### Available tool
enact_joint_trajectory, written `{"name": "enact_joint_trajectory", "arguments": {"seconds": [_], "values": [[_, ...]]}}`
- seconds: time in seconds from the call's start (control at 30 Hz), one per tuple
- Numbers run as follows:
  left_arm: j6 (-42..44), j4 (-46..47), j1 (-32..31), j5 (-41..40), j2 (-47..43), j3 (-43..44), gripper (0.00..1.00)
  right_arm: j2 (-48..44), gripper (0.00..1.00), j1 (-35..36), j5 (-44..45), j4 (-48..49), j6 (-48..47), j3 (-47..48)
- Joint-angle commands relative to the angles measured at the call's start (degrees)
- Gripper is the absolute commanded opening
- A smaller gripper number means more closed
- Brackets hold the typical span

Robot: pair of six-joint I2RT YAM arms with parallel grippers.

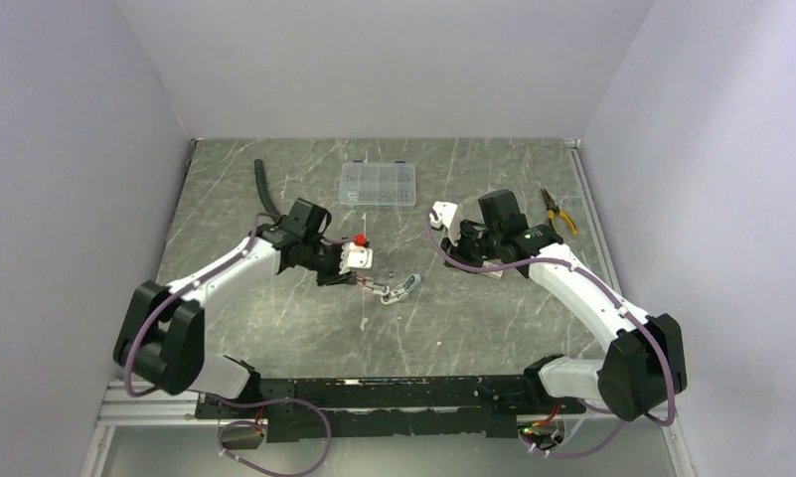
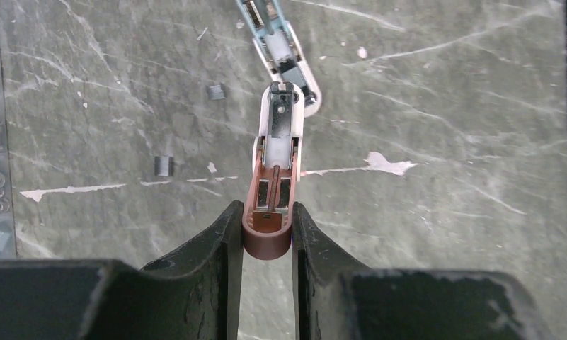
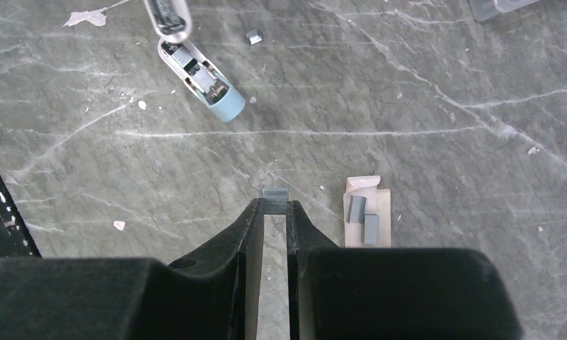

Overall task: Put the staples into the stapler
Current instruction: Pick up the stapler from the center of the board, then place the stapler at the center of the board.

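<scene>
Stapler (image 2: 279, 134): brown, opened up, rear end clamped in left gripper (image 2: 267, 216) | staples (image 3: 275, 193): short strip pinched at right gripper (image 3: 274, 207) tips

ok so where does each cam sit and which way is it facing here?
Top external: fixed above and behind the bases, looking down across the table; left arm and right arm in full.
Left wrist: on the left arm, looking down along the left gripper, shut on the brown stapler.
Right wrist: same on the right arm; right gripper pinches a staple strip.
Shared: all three see the blue stapler.
</scene>
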Motion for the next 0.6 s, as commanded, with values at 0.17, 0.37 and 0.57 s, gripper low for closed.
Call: {"name": "enact_joint_trajectory", "arguments": {"seconds": [0.17,0.37,0.57], "values": [[-6.0,-5.0,-0.1,3.4,-13.9,-7.5,0.03,-2.6,0.01,0.0,-1.7,-2.4,-0.1,2.0],[-17.6,-0.4,-4.0,2.2,-15.8,-9.4,0.03,-3.2,0.01,0.1,-1.3,-4.5,-0.4,2.6],[-22.5,7.0,-10.6,-2.7,-13.7,-12.6,0.03,-3.5,0.01,1.4,-0.8,-4.2,-0.7,2.2]]}}
